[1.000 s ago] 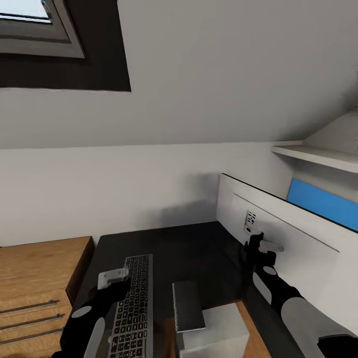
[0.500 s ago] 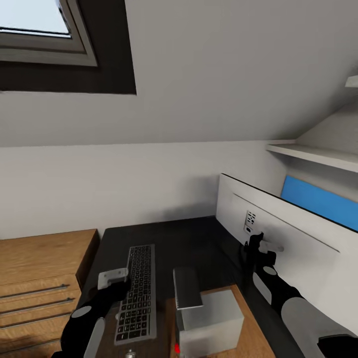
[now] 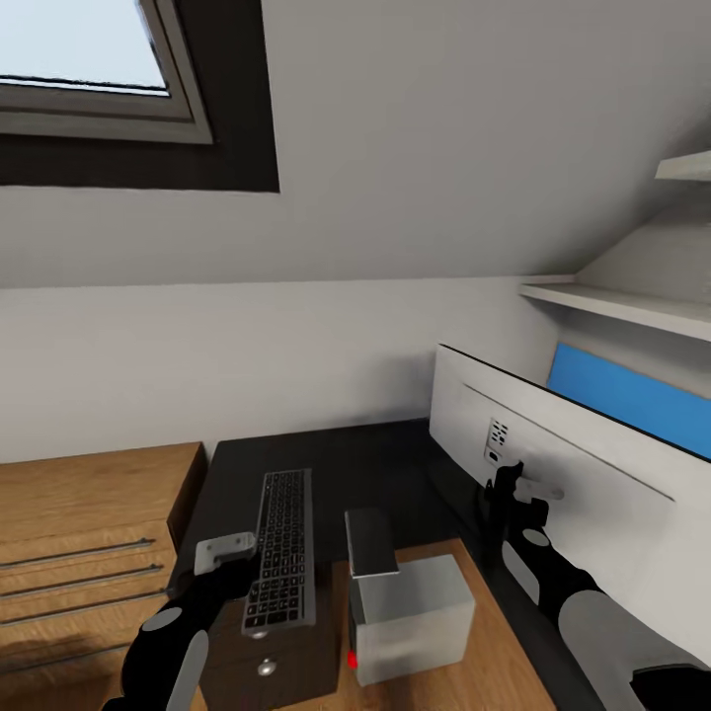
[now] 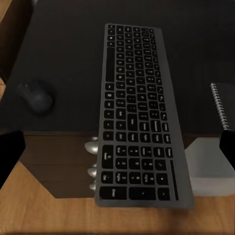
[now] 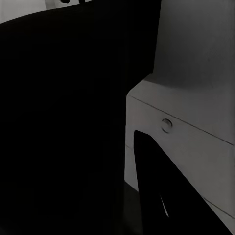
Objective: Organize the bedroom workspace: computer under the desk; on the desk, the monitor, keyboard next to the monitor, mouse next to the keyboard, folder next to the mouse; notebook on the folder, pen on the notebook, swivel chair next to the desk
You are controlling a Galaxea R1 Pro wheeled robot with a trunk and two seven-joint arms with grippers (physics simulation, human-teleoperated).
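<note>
– Why is the right pincer (image 3: 506, 481) at the monitor (image 3: 553, 474)?
– It looks clamped on the black stem, steadying the pale matte back panel at three o'clock.
– And the left pincer (image 3: 225, 551)?
– Gaping over the worktop (image 3: 385, 474); slim silver-framed keyboard (image 4: 138, 117) overhangs, rounded mouse (image 4: 35, 96) at its nine o'clock.

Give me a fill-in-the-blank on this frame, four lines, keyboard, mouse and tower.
1. The keyboard lies on the desk with one end hanging over the ____.
2. The small black ____ lies on the desk beside the keyboard.
3. The grey computer stands on the ____ floor.
4. The button on the computer's front is ____.

Missing words: edge; mouse; wood; red
</note>
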